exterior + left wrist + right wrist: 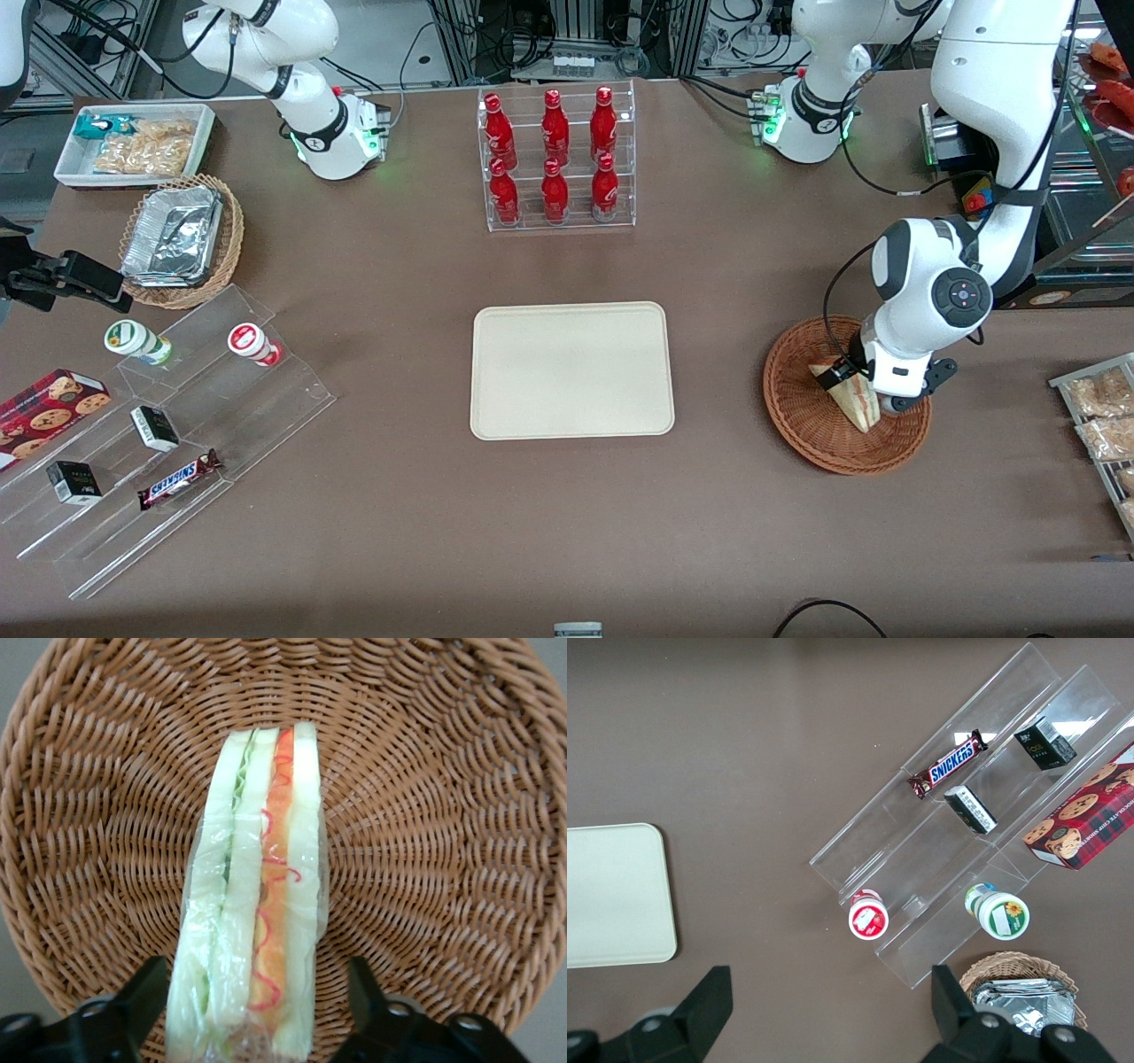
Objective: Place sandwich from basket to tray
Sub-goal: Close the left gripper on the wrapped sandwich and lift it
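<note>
The sandwich (852, 395) lies in the basket (802, 416), a pale wedge wrapped in clear film with its cut edge up. In the left wrist view the sandwich (257, 904) shows bread, green, orange and red squiggled layers running along the edge; its near end is cut off by the frame, so the full length cannot be seen there. The gripper (846, 377) is down inside the basket at the sandwich, and from the front the arm's white wrist covers part of the wedge and part of the basket's rim. The gripper (257, 1010) has its fingers (133, 1001) spread to either side of the wedge, each standing a little off the wrapping, so the pincer is released and not gripping; the fingertips themselves are in frame. The basket (443, 833) fills nearly the whole wrist view, its weave bare around the sandwich.

The tray (571, 370) sits flat on the table (567, 532), well apart from the basket, toward the middle. Farther from the front camera than the tray stands a clear rack of red bottles (555, 155).
</note>
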Robot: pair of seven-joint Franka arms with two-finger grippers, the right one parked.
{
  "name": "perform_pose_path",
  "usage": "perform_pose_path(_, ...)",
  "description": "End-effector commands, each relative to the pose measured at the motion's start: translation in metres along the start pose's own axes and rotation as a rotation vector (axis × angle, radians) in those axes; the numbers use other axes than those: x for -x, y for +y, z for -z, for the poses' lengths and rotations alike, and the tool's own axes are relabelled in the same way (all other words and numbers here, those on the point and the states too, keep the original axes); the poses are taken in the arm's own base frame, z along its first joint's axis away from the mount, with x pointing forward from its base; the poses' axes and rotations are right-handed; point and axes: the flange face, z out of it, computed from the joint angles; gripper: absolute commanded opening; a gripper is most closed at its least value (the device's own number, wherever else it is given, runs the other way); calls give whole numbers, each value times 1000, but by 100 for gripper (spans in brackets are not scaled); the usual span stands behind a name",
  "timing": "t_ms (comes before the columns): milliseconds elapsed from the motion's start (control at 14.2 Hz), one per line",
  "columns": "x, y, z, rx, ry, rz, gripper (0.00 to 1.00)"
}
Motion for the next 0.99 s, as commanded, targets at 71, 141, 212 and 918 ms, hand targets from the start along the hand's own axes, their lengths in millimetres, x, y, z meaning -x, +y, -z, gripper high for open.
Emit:
perform_pose_path(71, -8, 4, 11, 12, 29, 4, 9)
perform_pose_path(141, -9, 5, 14, 13, 33, -1, 6)
perform_pose_path(212, -8, 5, 19, 8, 32, -9, 5)
perform_pose_path(918, 59, 173, 126, -18, -68, -409, 4)
